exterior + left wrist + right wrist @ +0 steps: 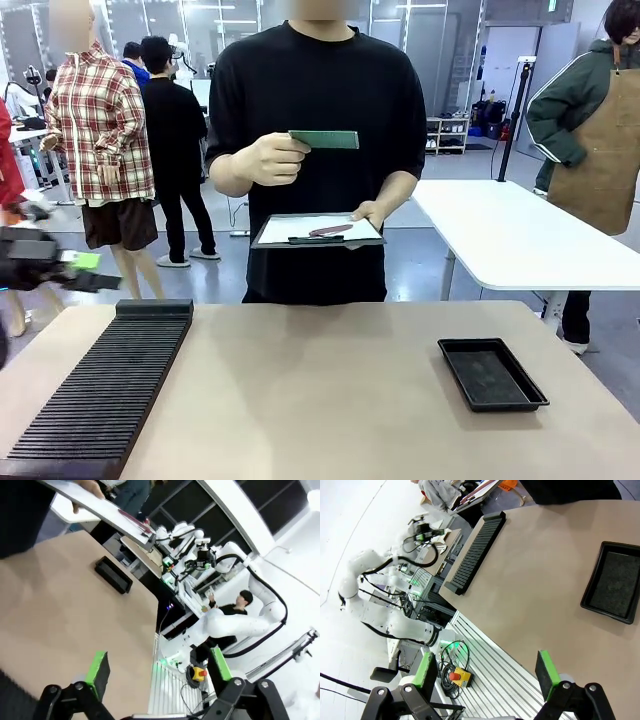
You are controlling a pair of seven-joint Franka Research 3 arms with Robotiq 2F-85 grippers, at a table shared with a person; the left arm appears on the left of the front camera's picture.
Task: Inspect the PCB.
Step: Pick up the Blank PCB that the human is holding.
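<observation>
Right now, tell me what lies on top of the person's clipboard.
White paper, a dark red pen-like thing and a black bar; the clipboard beneath the paper is mostly covered.

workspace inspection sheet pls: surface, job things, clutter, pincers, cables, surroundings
surface: tan table, carrying a tray and a rack
job's things: green PCB held up in the person's hand, above the clipboard in the other hand
clutter: black tray on the robot's right; black slotted rack on its left
pincers: left pincer open, right pincer open, both holding nothing
cables: coiled cables below the table's edge
surroundings: white table behind the person; people standing farther off
</observation>
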